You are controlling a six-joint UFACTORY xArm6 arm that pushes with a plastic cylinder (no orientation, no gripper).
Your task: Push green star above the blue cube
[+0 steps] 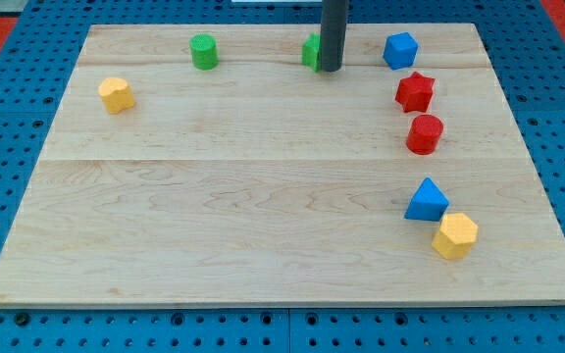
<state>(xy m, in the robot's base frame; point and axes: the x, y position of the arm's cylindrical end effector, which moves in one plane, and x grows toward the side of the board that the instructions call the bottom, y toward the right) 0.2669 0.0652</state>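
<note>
The green star [310, 51] sits near the board's top edge at the middle, mostly hidden behind my rod, so only its left part shows. My tip [330, 69] rests on the board touching the star's right side. The blue cube [399, 50] stands to the right of the tip, near the top edge, apart from the tip and the star.
A green cylinder [203, 51] is at top left, a yellow block [116, 95] at the left. A red star [414, 92] and red cylinder [424, 133] lie below the blue cube. A blue triangle [426, 200] and yellow block [454, 235] touch at lower right.
</note>
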